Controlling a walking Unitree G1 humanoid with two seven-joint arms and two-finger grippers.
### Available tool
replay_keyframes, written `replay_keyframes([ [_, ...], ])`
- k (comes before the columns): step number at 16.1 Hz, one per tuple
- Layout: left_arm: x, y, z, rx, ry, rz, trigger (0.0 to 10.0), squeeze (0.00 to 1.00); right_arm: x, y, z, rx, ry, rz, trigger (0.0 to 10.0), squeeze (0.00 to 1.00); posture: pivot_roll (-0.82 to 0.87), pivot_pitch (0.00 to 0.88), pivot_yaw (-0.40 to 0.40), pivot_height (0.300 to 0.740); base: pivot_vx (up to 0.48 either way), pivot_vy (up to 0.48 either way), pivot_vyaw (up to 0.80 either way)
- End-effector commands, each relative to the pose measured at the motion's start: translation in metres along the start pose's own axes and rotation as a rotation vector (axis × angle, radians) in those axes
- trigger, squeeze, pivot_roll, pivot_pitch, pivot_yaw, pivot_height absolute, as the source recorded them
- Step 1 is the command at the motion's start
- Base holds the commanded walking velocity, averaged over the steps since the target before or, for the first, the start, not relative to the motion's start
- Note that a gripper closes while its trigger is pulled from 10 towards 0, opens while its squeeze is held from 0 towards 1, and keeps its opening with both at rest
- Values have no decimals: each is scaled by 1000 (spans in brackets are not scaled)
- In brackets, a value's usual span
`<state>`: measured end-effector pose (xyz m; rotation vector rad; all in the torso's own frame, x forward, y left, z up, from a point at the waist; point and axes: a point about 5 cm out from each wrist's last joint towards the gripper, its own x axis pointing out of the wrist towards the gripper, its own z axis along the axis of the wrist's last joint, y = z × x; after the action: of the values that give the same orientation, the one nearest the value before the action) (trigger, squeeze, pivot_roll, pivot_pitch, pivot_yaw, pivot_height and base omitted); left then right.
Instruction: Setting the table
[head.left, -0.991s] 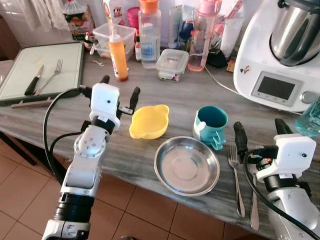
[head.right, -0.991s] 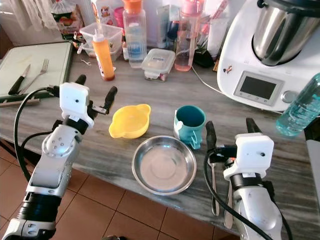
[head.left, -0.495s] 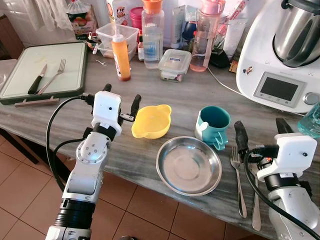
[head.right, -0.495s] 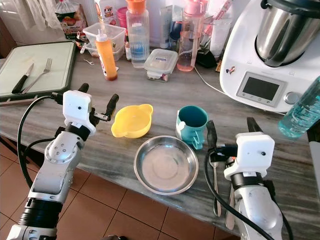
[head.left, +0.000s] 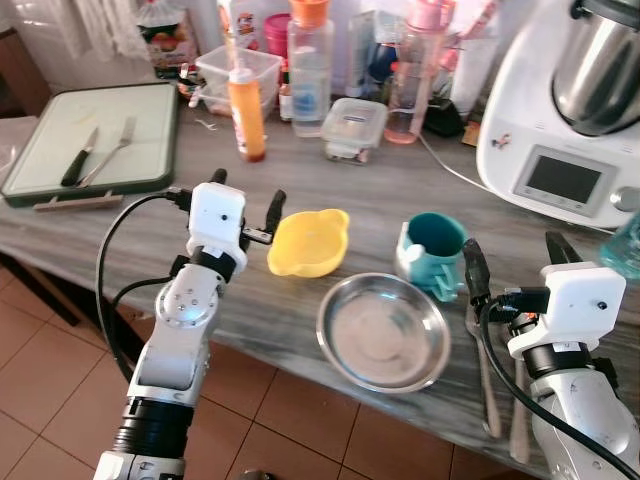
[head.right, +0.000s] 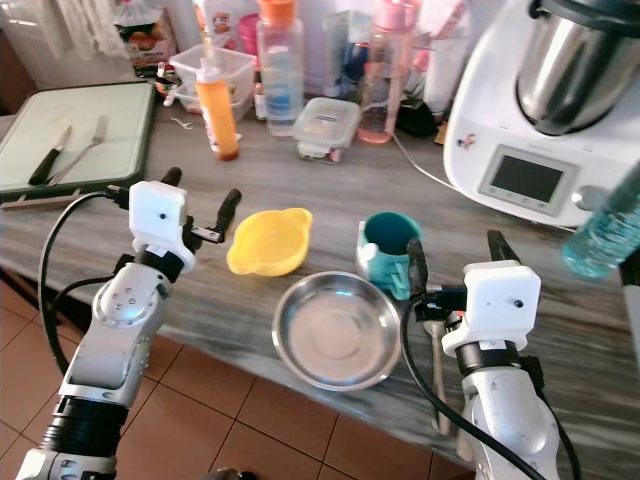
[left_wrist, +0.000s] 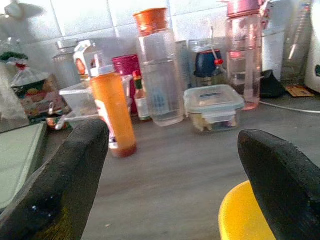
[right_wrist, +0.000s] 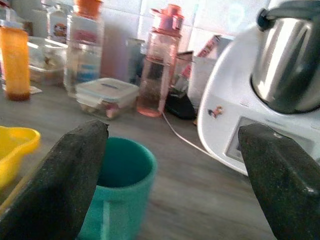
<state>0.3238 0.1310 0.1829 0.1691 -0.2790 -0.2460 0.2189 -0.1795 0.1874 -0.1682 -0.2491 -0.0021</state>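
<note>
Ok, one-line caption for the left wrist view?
Open left gripper above the counter, yellow bowl beside one finger.

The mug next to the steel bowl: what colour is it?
Teal. The mug shows best in the left eye view, standing just behind the steel bowl.

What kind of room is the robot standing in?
Most likely a home kitchen: a worktop crowded with bottles and food tubs, a cooking machine with a steel jug, and a chopping board holding a knife and fork.
</note>
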Motion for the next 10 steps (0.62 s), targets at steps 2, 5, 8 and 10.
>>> replay_keyframes([
  [2,1,1,4,2,-7,0,10000,0,0,-1,3,-8,-12,-4,10000,0,95,88,-6,740,0,300,0],
  [5,2,0,3,0,-2,-11,10000,0,0,-1,3,-10,-13,-4,10000,0,93,89,-5,740,0,309,0],
  [8,2,-1,3,-4,2,-18,10000,0,1,0,3,-11,-13,-4,10000,0,94,89,-3,740,0,347,0],
  [10,2,-2,3,-5,-4,-23,10000,0,1,0,3,-12,-14,-5,10000,0,94,89,-3,740,0,336,0],
])
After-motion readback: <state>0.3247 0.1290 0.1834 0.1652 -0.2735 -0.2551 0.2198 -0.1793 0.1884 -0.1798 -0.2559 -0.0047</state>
